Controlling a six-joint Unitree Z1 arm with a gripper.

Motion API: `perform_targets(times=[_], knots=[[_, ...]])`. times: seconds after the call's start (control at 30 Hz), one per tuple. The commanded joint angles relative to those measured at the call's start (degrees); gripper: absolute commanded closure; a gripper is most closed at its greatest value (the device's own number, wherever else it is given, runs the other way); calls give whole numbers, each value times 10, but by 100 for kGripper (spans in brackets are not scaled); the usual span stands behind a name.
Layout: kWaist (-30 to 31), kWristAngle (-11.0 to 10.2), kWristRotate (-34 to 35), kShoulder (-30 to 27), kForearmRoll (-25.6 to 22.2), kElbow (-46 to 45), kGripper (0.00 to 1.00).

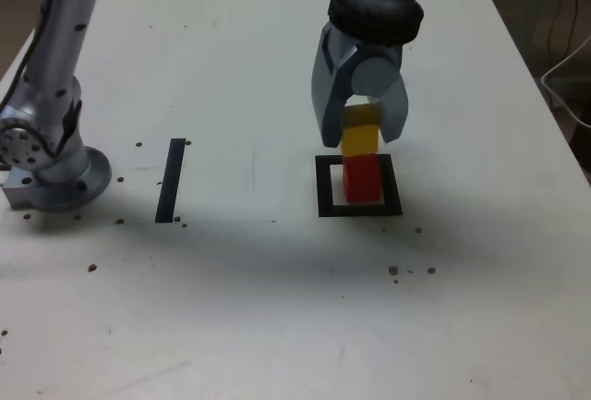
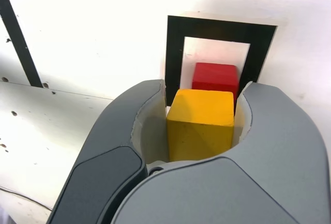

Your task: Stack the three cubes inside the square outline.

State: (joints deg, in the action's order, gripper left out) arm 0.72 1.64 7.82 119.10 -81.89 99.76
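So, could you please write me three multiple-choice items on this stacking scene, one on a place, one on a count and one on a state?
1. Where does the red cube sit?
A. On the straight tape strip
B. Inside the square outline
C. Beside the arm's base

2. How many cubes show in these views?
A. One
B. Two
C. Four

3. How is the yellow cube held?
A. Between the jaws of the gripper, above the red cube
B. Lying loose on the table
C. Pinned under the red cube

Key: 1 B, the exterior view shows red on the white centre of the black frame. 2 B, only red and yellow appear; no green cube is seen. 3 A, the wrist view shows both fingers flanking the yellow cube, though whether it already rests on red cannot be told.
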Motion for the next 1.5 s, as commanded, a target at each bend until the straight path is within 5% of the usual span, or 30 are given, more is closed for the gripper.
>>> perform_targets(times=[0.0, 0.67, 1.17, 1.3, 1.47], knots=[[3, -4, 0, 1, 2, -6, 94], [19, -4, 8, 18, 27, -17, 90], [18, -7, 8, 21, 37, -18, 77], [19, -4, 8, 20, 38, -18, 57], [19, -5, 9, 19, 37, -20, 16]])
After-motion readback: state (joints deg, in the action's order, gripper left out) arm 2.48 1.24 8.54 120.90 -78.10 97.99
